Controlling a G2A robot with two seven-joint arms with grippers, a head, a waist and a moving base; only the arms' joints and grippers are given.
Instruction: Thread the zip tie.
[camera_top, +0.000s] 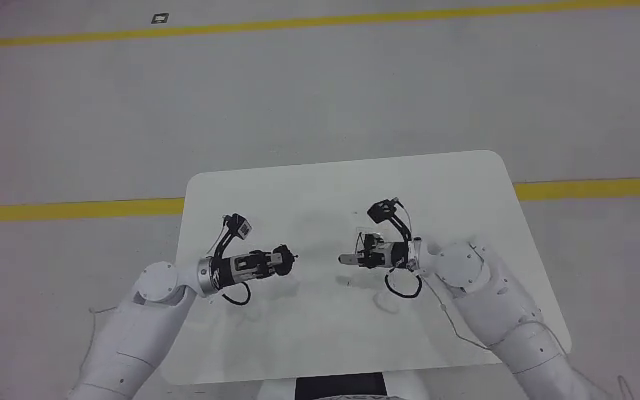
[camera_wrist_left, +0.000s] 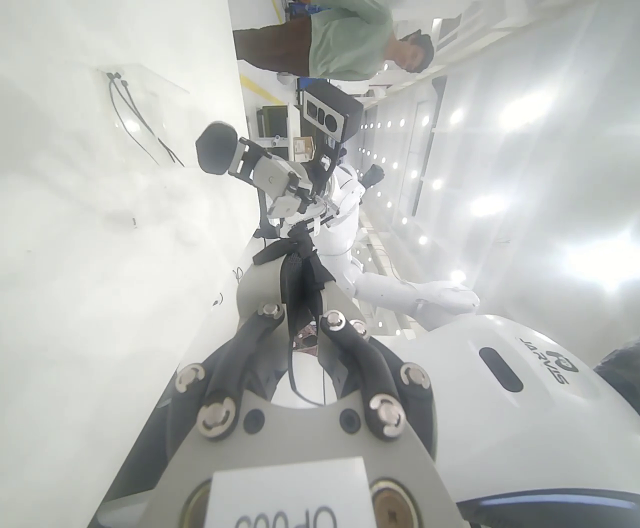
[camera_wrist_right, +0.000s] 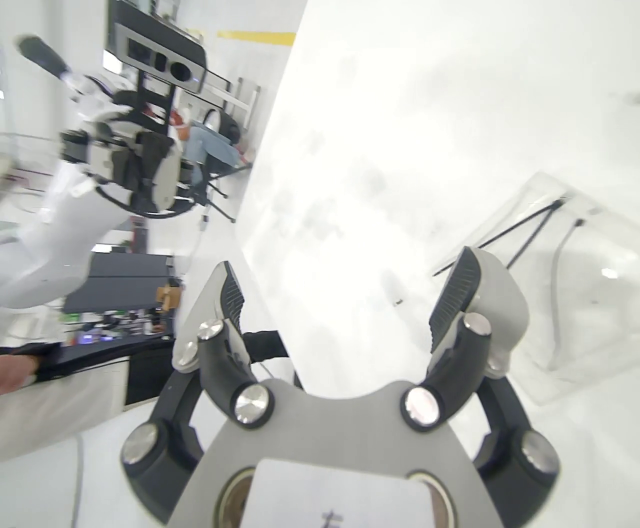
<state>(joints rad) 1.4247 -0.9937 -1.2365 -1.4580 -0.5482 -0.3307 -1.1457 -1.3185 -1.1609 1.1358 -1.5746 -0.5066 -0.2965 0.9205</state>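
Zip ties (camera_wrist_right: 520, 224), thin black plastic strips, lie together inside a clear plastic tray (camera_wrist_right: 600, 320) that rests on the white table (camera_top: 440, 190) with rounded corners. Both wrist views give them. From the left wrist the ties (camera_wrist_left: 142, 122) and the tray (camera_wrist_left: 165, 90) are far off across the table. From the right wrist they are near, just beyond one finger of the right gripper (camera_wrist_right: 346, 260). A paler curved strip (camera_wrist_right: 562, 255) lies in the same tray beside the black ones; what it is I cannot tell. Neither gripper touches the ties.

The top view gives how the arms stand: the left gripper (camera_top: 285, 258) and the right gripper (camera_top: 345, 259) point at each other over the middle of the table, near but apart. The fingers are better judged from the wrist views. The right gripper is spread wide, its ribbed dark pads (camera_wrist_right: 462, 285) facing each other with nothing between them. The left gripper (camera_wrist_left: 296, 260) has its fingers pressed together; whether something thin is caught between them I cannot tell
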